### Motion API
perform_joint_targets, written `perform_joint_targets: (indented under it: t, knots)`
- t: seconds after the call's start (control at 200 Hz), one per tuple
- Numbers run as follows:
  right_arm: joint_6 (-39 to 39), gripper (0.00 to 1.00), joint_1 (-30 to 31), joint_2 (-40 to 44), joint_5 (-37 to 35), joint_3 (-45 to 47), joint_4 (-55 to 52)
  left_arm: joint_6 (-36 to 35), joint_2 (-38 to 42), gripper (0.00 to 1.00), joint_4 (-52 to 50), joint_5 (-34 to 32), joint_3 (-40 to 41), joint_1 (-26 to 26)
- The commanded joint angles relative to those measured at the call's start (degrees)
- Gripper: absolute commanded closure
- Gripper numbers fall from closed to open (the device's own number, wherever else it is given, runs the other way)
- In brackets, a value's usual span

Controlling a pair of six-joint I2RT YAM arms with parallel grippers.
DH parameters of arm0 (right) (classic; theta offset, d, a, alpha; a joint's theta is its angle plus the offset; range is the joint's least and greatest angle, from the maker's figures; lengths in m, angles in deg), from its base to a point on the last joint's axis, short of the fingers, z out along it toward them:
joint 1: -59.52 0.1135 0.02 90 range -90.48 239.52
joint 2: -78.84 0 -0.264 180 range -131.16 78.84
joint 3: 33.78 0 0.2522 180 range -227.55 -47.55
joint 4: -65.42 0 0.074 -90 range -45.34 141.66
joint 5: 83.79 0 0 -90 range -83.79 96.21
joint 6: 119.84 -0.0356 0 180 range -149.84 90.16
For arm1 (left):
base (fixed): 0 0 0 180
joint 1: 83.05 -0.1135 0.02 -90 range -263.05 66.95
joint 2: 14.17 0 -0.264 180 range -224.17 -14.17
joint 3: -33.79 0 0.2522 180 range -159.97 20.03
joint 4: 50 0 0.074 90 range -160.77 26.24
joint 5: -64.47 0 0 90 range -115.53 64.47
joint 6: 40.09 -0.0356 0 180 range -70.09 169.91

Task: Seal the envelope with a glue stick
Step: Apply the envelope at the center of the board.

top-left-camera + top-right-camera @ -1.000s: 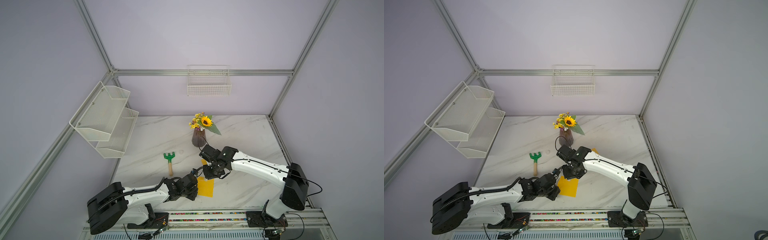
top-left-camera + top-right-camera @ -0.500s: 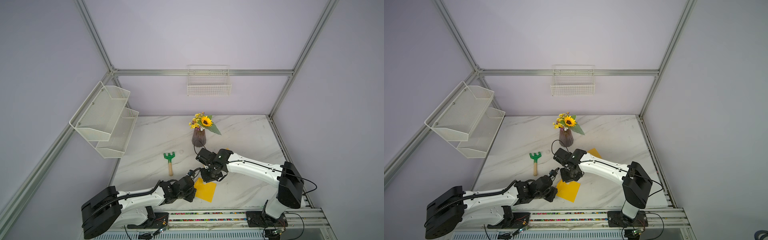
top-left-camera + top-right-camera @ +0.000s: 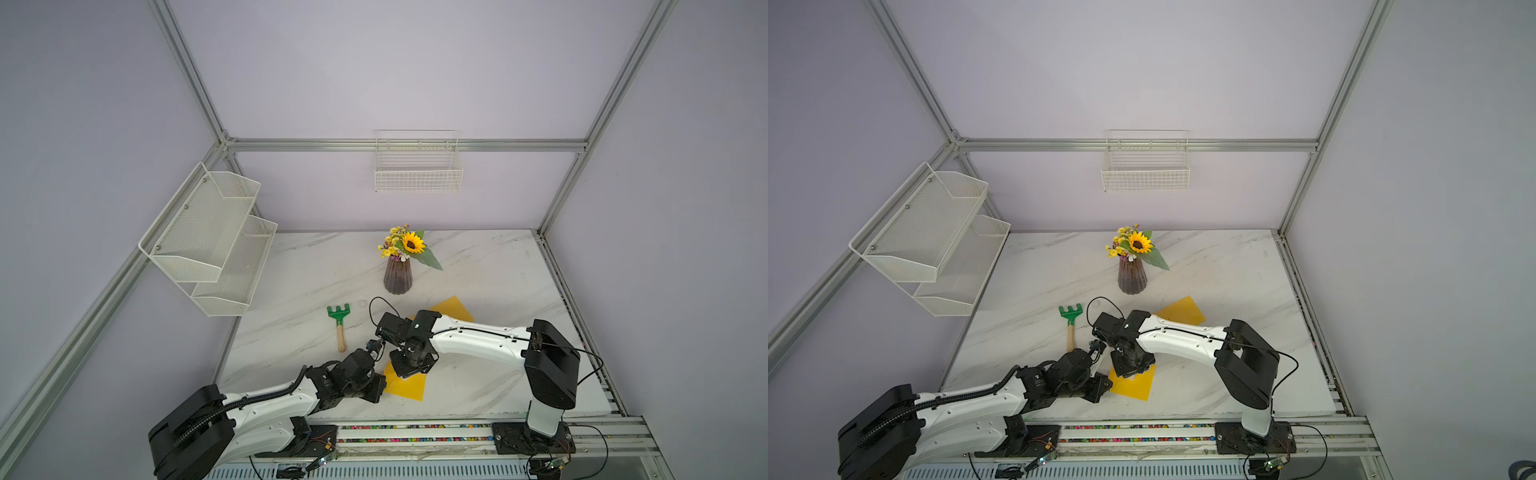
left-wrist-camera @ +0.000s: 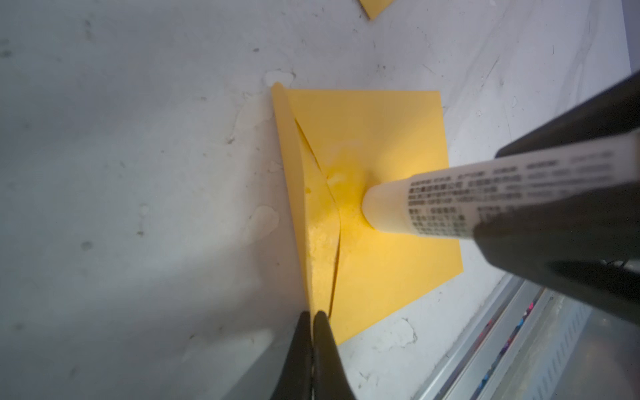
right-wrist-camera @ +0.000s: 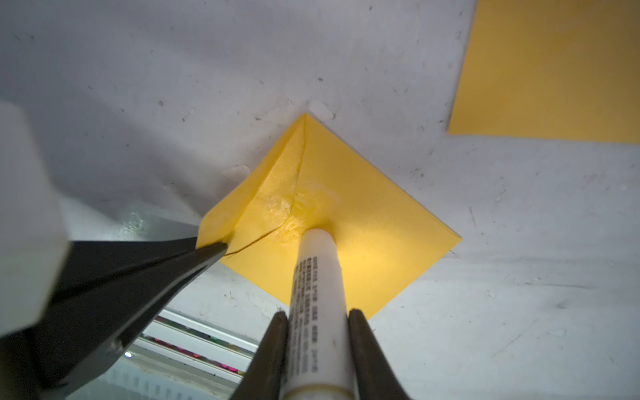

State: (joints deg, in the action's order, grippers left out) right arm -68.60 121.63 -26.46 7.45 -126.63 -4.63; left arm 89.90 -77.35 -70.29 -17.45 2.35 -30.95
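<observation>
- Envelope [image 3: 409, 384], yellow, lies flat on the marble table [image 3: 478, 270] near its front edge, between the two arms in both top views. A second yellow sheet [image 3: 455, 309] lies well apart, farther back.
- Left gripper [image 4: 313, 317] has its jaws pinched together on one end of the flap [image 4: 289, 156], holding that edge lifted off the envelope body.
- Right gripper [image 5: 318, 318] clamps the glue stick [image 5: 318, 277] round its barrel. The stick's long axis runs steeply down, and its tip touches the paper just beside the flap's free edge.
- From that tip the flap lies toward the left gripper, so the left arm is the nearer one for folding it over.
- A glossy patch by the seam looks like glue, though I cannot be sure.
</observation>
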Motion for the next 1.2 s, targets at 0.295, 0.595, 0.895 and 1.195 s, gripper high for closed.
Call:
perform_joint_targets:
  t: [0.295, 0.595, 0.895, 1.195]
  knots:
    - [-0.3, 1.0, 2.4, -4.3, -12.5, -1.3, -0.8, 0.8, -5.8, 1.0, 1.7, 3.7, -2.3, -0.7]
    - [0.7, 1.0, 2.9, -5.7, -11.3, -1.4, -1.6, 2.3, -2.1, 1.0, -5.8, -1.8, -3.3, -0.7]
    - [1.9, 1.0, 3.3, -6.1, -4.0, -0.8, 1.5, 5.1, -1.8, 0.99, -11.6, -7.4, -4.0, -0.8]
    - [1.8, 1.0, 3.8, -5.7, 3.2, -0.4, 6.1, 3.1, -4.4, 1.0, -10.4, -6.7, -4.7, -0.7]
